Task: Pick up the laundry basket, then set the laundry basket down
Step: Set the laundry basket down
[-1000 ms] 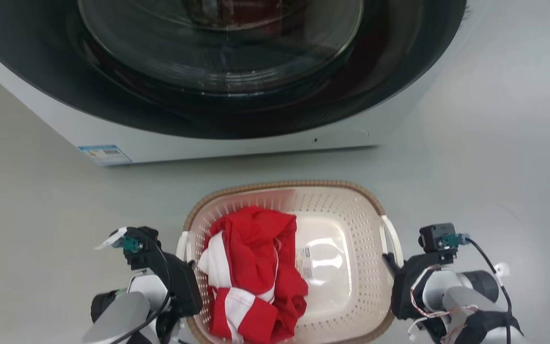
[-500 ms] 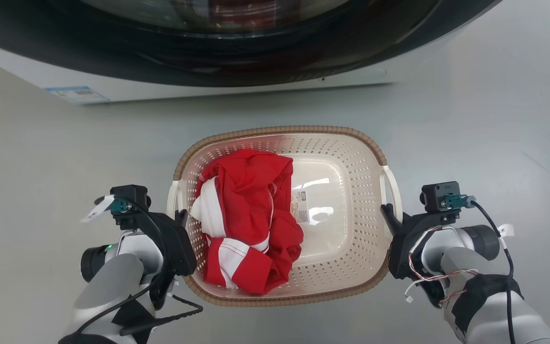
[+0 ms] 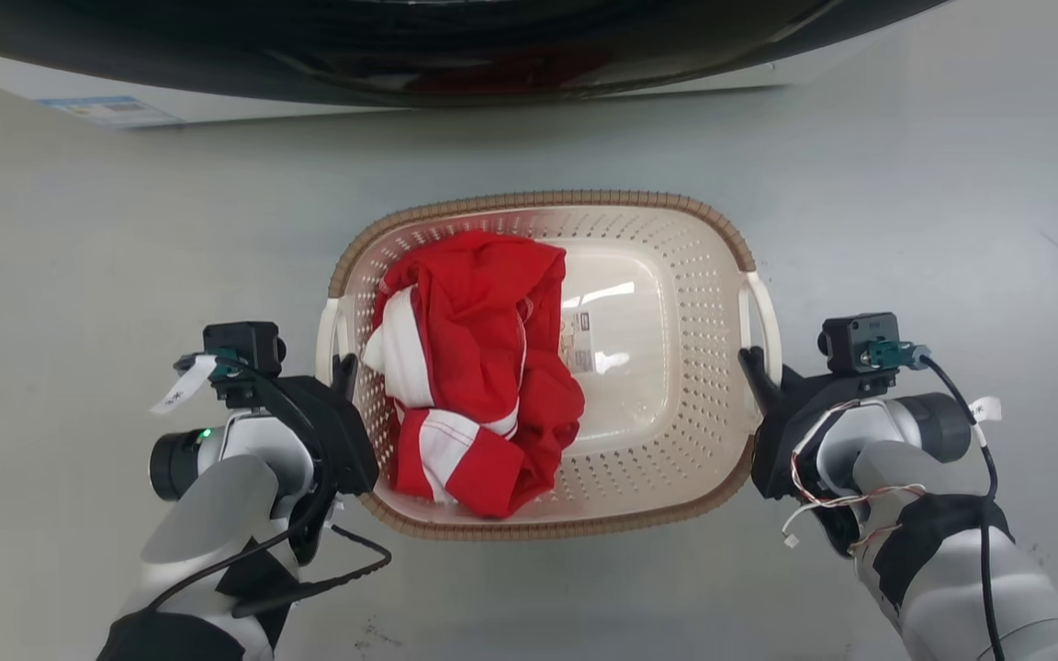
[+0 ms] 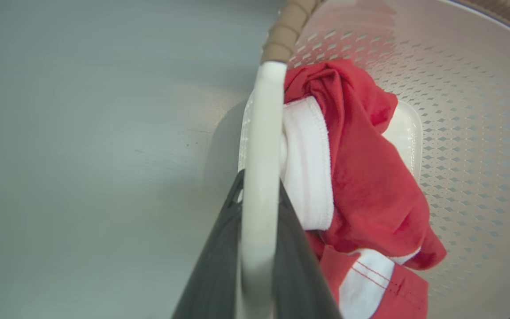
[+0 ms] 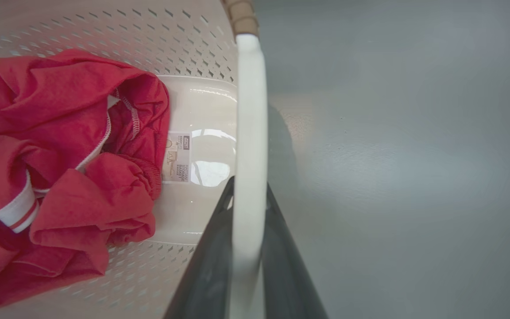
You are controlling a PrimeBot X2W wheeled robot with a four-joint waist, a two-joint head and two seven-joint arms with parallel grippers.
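Evidently the head camera has swung down over the past second: the washing machine (image 3: 419,46) has slid to the top edge and is now cut to a dark band, while the laundry basket (image 3: 543,198), formerly cropped at the bottom, is seen whole. Most of that shift is the camera's own. Relative to the basket neither arm has shifted — the left gripper (image 3: 343,367) remains at the left handle (image 3: 327,321) and the right gripper (image 3: 749,360) at the right handle (image 3: 765,308). Each wrist view shows two dark fingers (image 4: 215,266) closed tight on either face of a white handle bar, with no gap visible. The basket lies between the arms, ahead of the robot, over the grey floor (image 3: 933,202); the strip of floor between it and the machine is wider than before. Judgement: the grasp is complete on both sides and the basket is being set down; release is outstanding. Not verifiable — the basket's underside is hidden, so clearance from the floor cannot be confirmed. A red-and-white garment (image 3: 478,367) covers the left half of the bottom, and the label (image 3: 581,341) beside it is too small to read.
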